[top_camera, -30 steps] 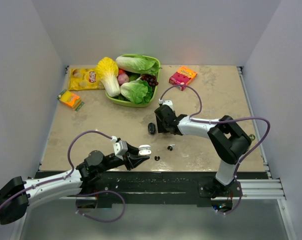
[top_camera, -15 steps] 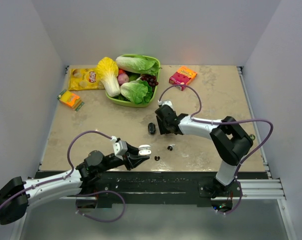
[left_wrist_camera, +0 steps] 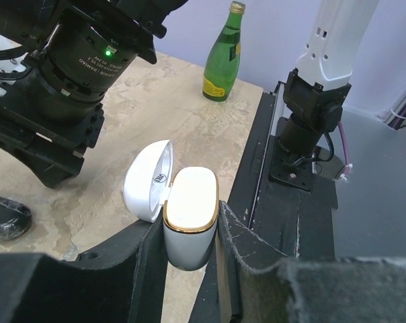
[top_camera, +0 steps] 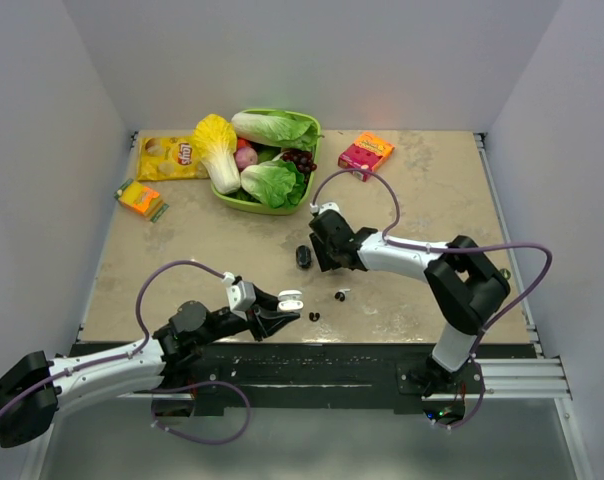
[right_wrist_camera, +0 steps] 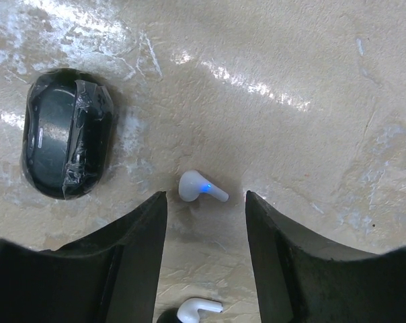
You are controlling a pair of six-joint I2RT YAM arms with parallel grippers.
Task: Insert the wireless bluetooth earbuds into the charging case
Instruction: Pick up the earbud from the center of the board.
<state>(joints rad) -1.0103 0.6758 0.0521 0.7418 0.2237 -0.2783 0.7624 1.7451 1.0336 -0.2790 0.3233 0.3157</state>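
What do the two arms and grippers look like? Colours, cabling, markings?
The left arm and right arm match: white links between black joint housings, each trailing a looping purple cable. The left gripper and right gripper have black fingers. The right wrist shows a lit green LED beside small white print.

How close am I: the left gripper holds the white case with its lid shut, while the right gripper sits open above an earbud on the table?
Nearly. The charging case in the left gripper has its lid open, swung aside, as the left wrist view shows. The rest stands: the right gripper sits open above an earbud on the table.
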